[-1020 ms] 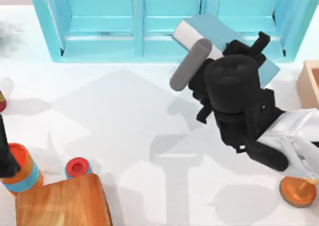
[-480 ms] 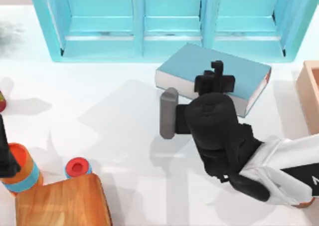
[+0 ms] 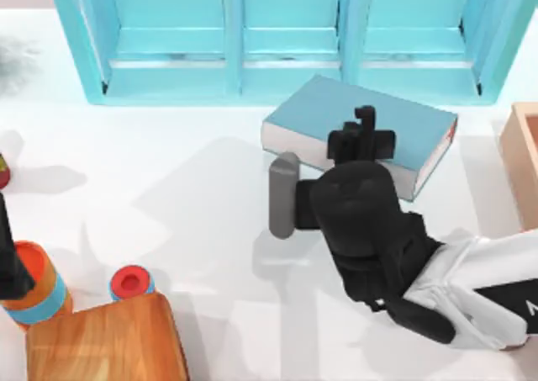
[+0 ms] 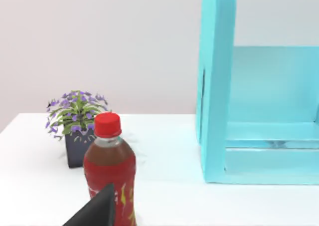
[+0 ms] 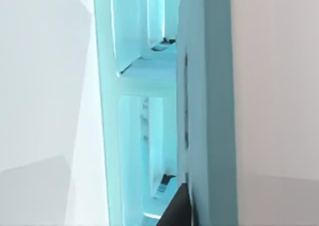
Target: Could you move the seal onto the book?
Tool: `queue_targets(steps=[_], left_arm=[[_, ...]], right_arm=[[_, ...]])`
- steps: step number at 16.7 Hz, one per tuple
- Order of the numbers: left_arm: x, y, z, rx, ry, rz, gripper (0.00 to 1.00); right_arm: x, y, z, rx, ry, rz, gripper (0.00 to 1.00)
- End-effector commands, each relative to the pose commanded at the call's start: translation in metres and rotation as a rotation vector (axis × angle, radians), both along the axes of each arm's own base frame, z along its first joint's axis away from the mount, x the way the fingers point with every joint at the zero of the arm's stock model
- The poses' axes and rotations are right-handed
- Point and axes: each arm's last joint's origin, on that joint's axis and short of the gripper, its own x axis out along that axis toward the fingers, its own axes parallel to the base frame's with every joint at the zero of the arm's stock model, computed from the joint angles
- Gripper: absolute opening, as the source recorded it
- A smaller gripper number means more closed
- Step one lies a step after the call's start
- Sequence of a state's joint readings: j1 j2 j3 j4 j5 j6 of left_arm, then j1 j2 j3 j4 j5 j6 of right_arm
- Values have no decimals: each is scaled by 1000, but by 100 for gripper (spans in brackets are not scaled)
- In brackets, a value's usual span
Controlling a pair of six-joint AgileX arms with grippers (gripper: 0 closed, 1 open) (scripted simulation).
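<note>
White tabletop [image 3: 193, 221] is carrying everything, with a teal shelf unit [image 3: 244, 36] standing along its far edge. My right arm is reaching in from the table's right side and is covering much of the middle. It is gripping the near long edge of the book [image 3: 336, 103]. I judge that it is carrying the book itself.

That teal hardback is held in my right gripper just in front of the shelf unit, turned at an angle and offering a broad landing place. A wooden board [image 3: 105, 339] is sitting at the near left. Beside it are standing an orange cylinder with a blue band [image 3: 38, 288] and a small blue cylinder with a red top [image 3: 130, 282].

My left arm is waiting parked at the table's left edge, its left gripper [image 4: 97, 211] pointing toward a red-capped bottle [image 4: 108, 166].

I cannot tell where the seal is. It may be hiding under the right arm. Nor can I tell whether either claw is wide or narrow.
</note>
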State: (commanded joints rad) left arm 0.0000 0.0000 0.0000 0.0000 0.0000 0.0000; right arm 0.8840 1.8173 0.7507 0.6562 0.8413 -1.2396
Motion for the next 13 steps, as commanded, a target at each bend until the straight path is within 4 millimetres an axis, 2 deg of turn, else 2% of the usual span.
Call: queue_targets(steps=[5, 10, 13], left_arm=[[0, 0, 0, 0, 0, 0, 100], [0, 0, 0, 0, 0, 0, 100], [0, 0, 0, 0, 0, 0, 100]], right_arm=[[-1, 0, -3, -3, 5, -2, 0], [-1, -1, -25, -16, 14, -3, 0], [0, 0, -32, -3, 5, -3, 0]])
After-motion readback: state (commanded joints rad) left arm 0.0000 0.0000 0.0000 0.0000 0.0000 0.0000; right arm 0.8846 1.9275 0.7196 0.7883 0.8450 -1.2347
